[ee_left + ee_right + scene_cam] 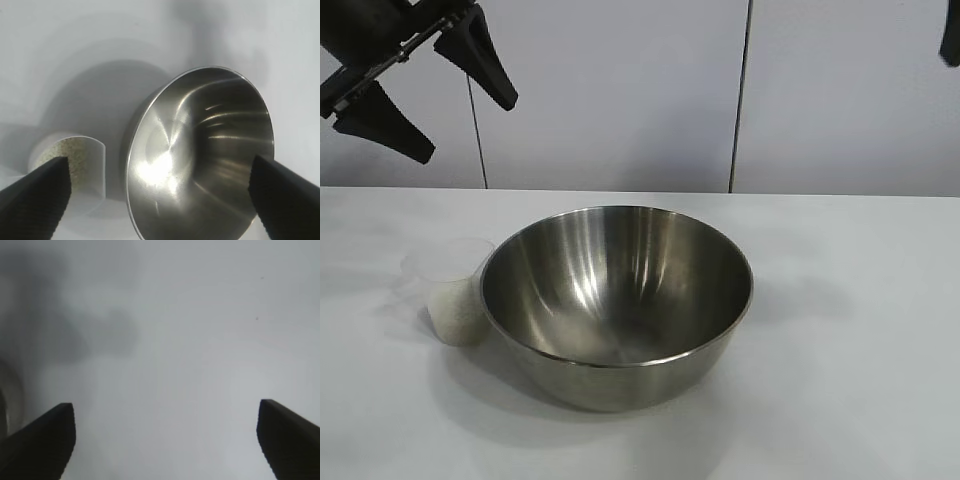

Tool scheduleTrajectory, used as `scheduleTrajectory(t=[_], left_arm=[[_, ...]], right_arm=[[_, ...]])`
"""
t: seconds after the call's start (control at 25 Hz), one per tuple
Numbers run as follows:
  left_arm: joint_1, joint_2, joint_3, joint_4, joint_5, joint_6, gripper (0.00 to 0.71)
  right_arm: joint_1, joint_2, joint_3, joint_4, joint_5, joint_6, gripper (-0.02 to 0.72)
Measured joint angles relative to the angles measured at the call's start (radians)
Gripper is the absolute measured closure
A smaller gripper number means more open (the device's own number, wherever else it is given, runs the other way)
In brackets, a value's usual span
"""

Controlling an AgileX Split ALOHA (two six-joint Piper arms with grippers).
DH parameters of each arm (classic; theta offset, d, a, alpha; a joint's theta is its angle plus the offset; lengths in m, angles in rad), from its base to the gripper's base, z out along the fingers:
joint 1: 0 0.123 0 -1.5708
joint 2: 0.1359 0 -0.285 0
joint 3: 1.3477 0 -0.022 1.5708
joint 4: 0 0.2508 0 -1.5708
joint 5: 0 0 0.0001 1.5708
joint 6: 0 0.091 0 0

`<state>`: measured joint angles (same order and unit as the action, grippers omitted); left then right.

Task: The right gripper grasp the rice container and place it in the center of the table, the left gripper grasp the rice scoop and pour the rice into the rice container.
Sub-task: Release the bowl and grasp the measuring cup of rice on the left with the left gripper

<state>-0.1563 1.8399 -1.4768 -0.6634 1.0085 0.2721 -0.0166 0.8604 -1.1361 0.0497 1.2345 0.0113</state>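
The rice container [617, 300], a large polished stainless-steel bowl, is seen standing upright on the white table [860, 330], roughly at its middle in the exterior view. Its interior appears bare of grains. The rice scoop [455, 290], a small clear plastic cup, is found upright just beside the bowl on the exterior view's left, its wall close against or touching the bowl's side; contact cannot be confirmed. The rice [75, 152] is observed inside the cup as a layer of white grains.

The left gripper [425, 95] is held high above the table at the upper left of the exterior view, well clear of the cup and the bowl. Its two black fingers are spread wide and nothing is carried between them. From its wrist camera both the cup and the bowl are seen below, between the fingertips [37, 197].

The right gripper [165, 440] is shown only as a dark edge at the upper right corner of the exterior view. In its wrist view the jaws are spread wide over bare table, with nothing held.
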Motion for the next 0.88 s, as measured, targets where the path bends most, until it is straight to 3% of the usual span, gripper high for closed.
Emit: scheduleTrajectory(t=[0.28,0.48,0.88], left_arm=[[0.000,0.000,0.000,0.000,-0.001,0.000,0.016],[0.000,0.000,0.000,0.000,-0.001,0.000,0.016],[0.000,0.000,0.000,0.000,-0.010,0.000,0.016]], right_arm=[[0.000,-0.548,0.301,-0.060,0.032,0.008,0.042],[0.000,-0.755,0.492,-0.065,0.033,0.010,0.042],[0.003,-0.879,0.665,-0.061,-0.134,-0.049,0.042]])
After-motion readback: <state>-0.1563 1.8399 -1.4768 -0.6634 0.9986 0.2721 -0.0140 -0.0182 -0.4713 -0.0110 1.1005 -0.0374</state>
